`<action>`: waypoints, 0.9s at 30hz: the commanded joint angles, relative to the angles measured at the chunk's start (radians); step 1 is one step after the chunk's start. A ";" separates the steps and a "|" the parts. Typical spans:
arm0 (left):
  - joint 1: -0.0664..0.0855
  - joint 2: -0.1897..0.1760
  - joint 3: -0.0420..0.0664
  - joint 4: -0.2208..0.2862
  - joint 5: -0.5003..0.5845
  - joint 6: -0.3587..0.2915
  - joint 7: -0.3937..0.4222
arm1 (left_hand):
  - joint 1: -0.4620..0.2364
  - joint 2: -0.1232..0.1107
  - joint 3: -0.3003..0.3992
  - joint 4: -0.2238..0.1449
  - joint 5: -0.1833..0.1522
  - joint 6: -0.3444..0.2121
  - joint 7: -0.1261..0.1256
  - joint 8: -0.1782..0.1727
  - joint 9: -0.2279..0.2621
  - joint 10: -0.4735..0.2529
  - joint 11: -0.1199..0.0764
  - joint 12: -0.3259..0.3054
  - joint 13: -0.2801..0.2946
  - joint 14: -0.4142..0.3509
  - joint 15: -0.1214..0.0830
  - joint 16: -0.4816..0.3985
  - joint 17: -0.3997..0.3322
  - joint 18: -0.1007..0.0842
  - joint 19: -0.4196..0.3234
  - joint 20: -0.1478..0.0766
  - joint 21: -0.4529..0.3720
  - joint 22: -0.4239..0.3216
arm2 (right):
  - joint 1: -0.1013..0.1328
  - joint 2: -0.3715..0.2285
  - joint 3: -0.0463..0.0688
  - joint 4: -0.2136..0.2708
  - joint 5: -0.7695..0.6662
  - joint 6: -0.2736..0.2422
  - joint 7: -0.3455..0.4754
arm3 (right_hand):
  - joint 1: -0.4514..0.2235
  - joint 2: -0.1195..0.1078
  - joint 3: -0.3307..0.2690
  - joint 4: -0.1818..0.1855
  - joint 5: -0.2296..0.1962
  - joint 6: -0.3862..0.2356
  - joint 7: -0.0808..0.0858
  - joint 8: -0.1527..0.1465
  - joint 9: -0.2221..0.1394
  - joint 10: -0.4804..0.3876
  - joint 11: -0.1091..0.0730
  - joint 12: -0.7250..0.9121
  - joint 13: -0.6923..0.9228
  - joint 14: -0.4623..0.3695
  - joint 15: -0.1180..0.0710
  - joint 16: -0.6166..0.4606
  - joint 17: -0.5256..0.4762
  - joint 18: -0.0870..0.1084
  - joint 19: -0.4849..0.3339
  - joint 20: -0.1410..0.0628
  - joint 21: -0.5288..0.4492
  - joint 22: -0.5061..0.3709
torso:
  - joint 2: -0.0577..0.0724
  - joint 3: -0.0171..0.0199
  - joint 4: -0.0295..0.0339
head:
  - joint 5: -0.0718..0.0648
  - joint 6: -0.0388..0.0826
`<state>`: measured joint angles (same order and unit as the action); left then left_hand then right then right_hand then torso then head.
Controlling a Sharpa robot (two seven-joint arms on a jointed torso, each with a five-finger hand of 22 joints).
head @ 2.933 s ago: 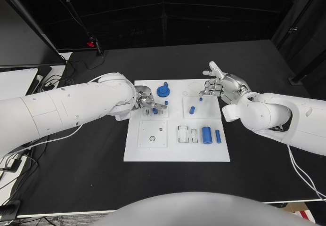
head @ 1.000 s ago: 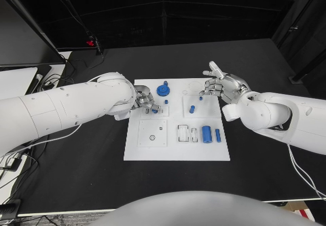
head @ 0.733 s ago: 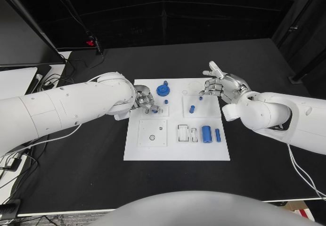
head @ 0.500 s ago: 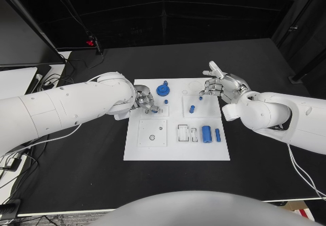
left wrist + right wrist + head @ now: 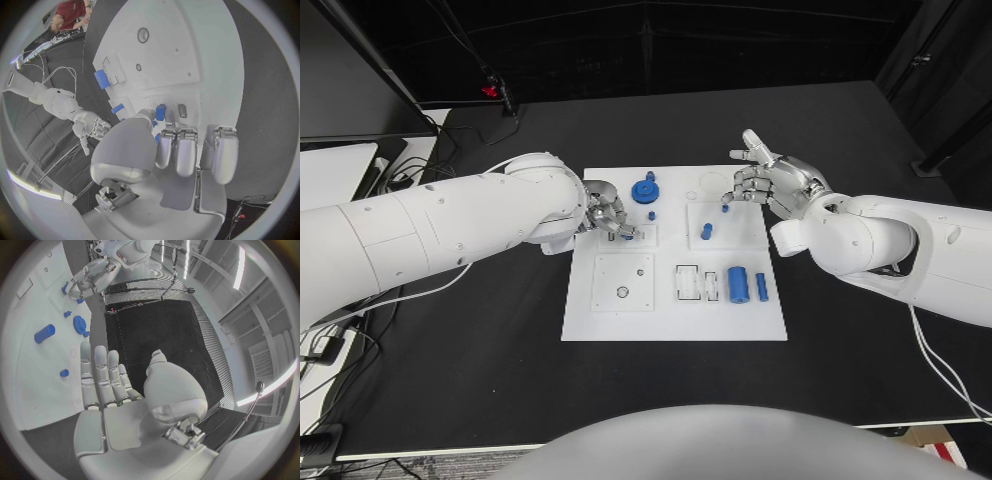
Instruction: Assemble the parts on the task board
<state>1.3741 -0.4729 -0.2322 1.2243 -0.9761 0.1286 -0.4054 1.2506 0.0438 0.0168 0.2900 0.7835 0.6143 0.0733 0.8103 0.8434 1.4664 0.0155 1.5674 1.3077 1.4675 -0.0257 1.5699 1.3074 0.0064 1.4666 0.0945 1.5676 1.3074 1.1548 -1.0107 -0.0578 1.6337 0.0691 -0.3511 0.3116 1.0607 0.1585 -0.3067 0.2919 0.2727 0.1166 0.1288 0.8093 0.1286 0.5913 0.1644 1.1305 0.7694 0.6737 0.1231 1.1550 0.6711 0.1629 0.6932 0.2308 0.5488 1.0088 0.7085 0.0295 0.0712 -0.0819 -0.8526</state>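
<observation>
The task board (image 5: 675,325) lies mid-frame on the bench (image 5: 473,350). Left hand (image 5: 607,220) pinches a small blue peg (image 5: 160,112) at the board's upper left. The peg looks rigid, light and slippery, best gripped by its sides. Right hand (image 5: 764,180) hovers spread, holding nothing. About seven blue parts are visible.

Left robot hand (image 5: 607,218) shifted slightly over the task board (image 5: 675,310): 2.9 s ago the small blue peg (image 5: 623,236) it pinches sat in about the same place but beside the fingers, now it's tucked under the fingertips, closer in. Nothing on the board moved; right robot hand (image 5: 764,180) shows no visible change.
</observation>
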 commanded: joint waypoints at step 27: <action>-0.006 0.007 -0.005 -0.004 -0.046 0.012 -0.050 | -0.180 0.024 -0.019 0.005 -0.169 0.032 0.008 -0.040 -0.027 0.104 0.006 0.003 0.263 0.103 0.001 0.001 0.263 -0.006 0.104 -0.003 0.003 0.263 | 0.001 0.000 0.000 0.003 0.001 0.009 0.005 | 0.002 0.011 -0.007 -0.001 0.005 -0.009 0.111 0.003 -0.001 -0.004 0.005 0.005 -0.001 -0.006 0.002 0.006 -0.001 0.017 -0.003 0.004 -0.005 -0.001 | 0.001 0.0004 0.0000 | -0.002 -0.001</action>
<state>1.3749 -0.4659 -0.2317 1.2238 -1.0079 0.1288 -0.4158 1.0735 0.0668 -0.0001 0.2961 0.6110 0.6445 0.0784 0.7723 0.8148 1.4664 0.0157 1.5674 1.3077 1.4675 -0.0256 1.5700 1.3074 0.0065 1.4666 0.0945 1.5676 1.3074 1.1546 -1.0110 -0.0579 1.6340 0.0691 -0.3511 0.3108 1.0607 0.1585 -0.3067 0.2919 0.2727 0.1167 0.1288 0.8093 0.1287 0.5913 0.1644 1.1305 0.7695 0.6737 0.1231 1.1550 0.6713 0.1630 0.6932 0.2308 0.5488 1.0089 0.7089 0.0296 0.0710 -0.0835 -0.8527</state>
